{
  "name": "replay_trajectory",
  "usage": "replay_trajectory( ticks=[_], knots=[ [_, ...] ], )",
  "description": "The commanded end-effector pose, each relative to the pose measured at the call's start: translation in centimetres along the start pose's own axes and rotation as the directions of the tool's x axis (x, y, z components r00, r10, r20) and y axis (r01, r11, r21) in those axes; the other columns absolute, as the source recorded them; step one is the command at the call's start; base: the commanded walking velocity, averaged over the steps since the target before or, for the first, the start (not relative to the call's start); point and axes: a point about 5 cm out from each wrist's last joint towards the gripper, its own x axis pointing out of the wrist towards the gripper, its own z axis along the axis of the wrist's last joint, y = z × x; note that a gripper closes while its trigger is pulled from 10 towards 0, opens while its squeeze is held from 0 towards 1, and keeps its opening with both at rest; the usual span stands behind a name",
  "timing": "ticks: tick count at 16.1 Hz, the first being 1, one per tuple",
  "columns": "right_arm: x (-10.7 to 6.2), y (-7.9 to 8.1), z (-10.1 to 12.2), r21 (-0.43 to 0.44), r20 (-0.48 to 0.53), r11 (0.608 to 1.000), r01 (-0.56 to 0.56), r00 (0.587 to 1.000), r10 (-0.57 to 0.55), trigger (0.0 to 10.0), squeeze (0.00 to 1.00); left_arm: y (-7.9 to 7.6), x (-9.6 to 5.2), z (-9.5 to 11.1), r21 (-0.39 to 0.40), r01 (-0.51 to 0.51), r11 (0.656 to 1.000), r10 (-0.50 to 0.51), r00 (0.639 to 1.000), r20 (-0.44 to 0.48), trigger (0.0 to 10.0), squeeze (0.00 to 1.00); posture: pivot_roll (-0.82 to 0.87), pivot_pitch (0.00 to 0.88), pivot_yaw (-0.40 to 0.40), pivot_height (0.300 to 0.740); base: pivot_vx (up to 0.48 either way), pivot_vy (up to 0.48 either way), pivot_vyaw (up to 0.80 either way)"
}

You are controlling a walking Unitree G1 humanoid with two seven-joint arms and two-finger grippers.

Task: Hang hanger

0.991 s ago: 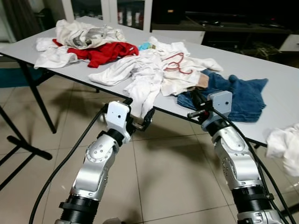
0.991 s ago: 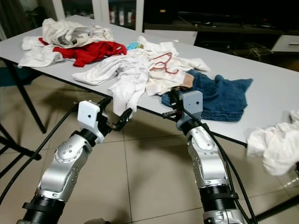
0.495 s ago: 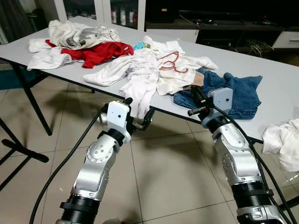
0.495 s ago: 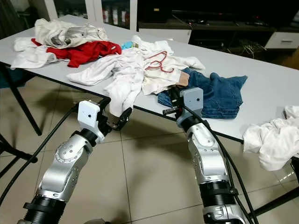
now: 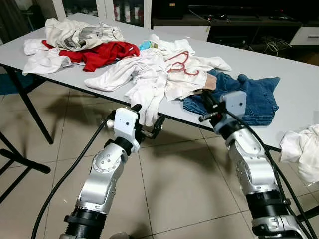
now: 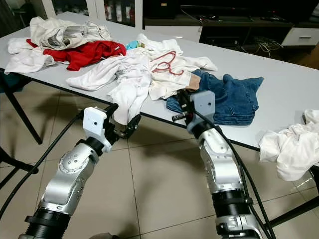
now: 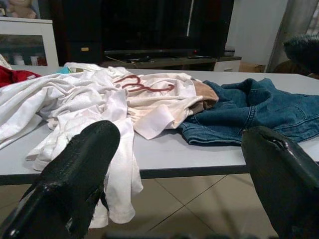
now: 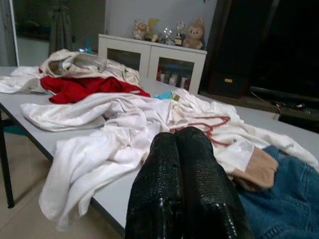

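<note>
- Left eye view: a red hanger lies flat on a heap of white garments in the middle of a long grey table. The left gripper hovers in front of the table's near edge and higher than it, by a white sleeve that droops over it, its two black fingers spread apart and holding nothing. The hanger lies farther back on the table, to the right of it, and apart from it. The right gripper hovers well above the table's near edge by the blue denim garment, fingers pressed together with nothing between them; the hanger lies beyond it and slightly left, not touching.
- Right eye view: the table also carries a red garment and a pale crumpled pile at its far left end, and a white bundle hangs at the near right edge. The floor is pale tile, and dark cabinets run behind the table.
- Left wrist view: both black fingertips frame the scene, wide apart. Between them, well beyond, the hanger rests on white cloth with the denim beside it. A dark television unit stands against the back wall.
- Right wrist view: the closed fingers point at the cloth heap; the hanger's red wire shows just past their tips on the white fabric. A white glass-fronted cabinet with small plush figures on top stands behind.
</note>
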Motion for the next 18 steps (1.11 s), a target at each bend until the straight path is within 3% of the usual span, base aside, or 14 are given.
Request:
replay_trajectory(
  ticks=[1,12,18],
  knots=[
    [0.29,0.05,-0.05,0.0,-0.003,1.0,-0.014,1.0,0.014,10.0,0.0,-0.1,0.27,0.21,0.001,0.011,1.0,-0.011,1.0,0.0,10.0,0.0,0.03,0.0,-0.056,0.74,0.0,0.0,0.0],
    [0.66,0.63,-0.06,0.005,-0.003,0.999,-0.048,0.999,0.048,10.0,0.0,-0.02,0.13,0.27,-0.008,0.004,1.0,-0.004,1.0,0.001,10.0,0.0,0.04,0.0,-0.057,0.74,0.0,0.0,0.0],
    [0.72,0.74,-0.08,0.008,-0.003,0.999,-0.053,0.999,0.053,10.0,0.0,-0.01,0.14,0.31,-0.009,0.005,1.0,-0.005,1.0,0.001,10.0,0.0,0.04,0.0,-0.055,0.74,0.347,0.0,0.0]
  ],
)
